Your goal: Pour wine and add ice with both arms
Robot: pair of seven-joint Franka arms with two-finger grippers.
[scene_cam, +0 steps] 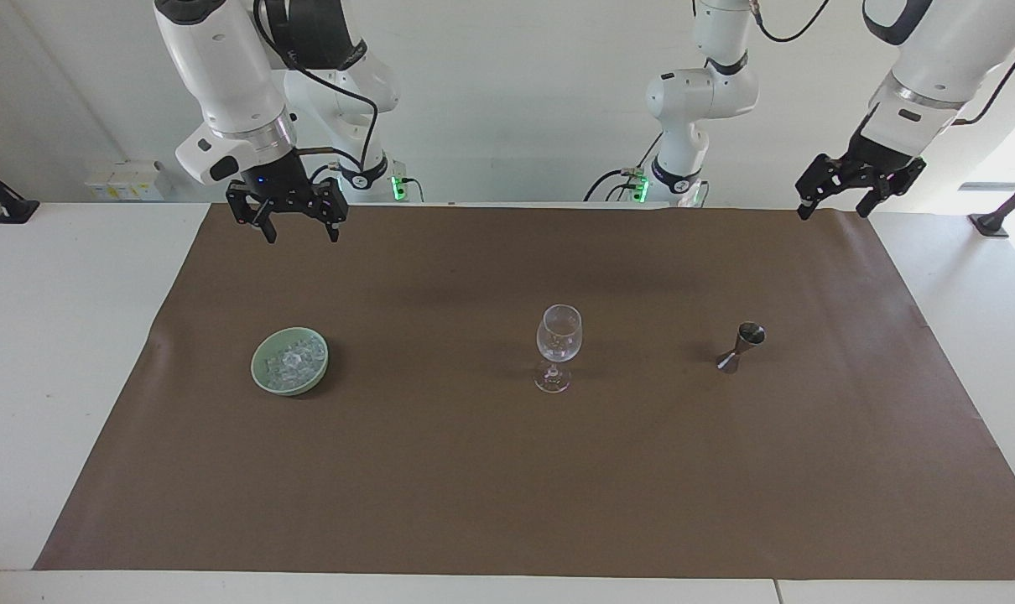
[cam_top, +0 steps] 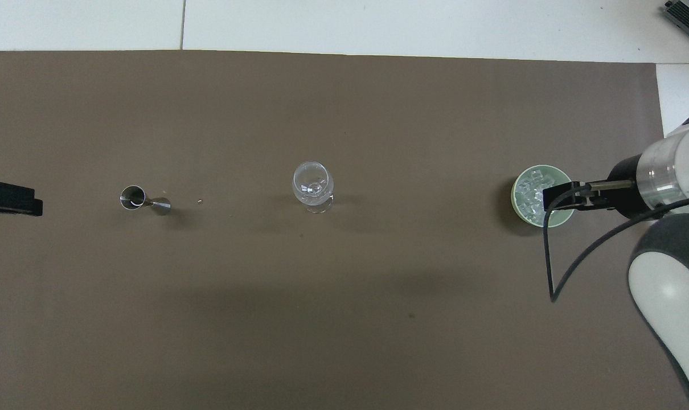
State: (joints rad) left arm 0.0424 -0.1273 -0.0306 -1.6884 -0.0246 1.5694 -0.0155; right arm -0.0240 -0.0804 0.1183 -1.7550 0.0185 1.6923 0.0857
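Small clear glassy ice cubes point(scene_cam: 292, 360) heaped in pale green bowl point(scene_cam: 260, 377), toward right arm's desk edge: slippery, light; pinch one across flat faces. Right gripper point(scene_cam: 287, 220) spread wide above; left gripper point(scene_cam: 858, 186) likewise, over the mat's short edge.

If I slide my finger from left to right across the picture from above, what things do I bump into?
Left gripper → jigger → wine glass → green bowl of ice, with the right gripper over it.
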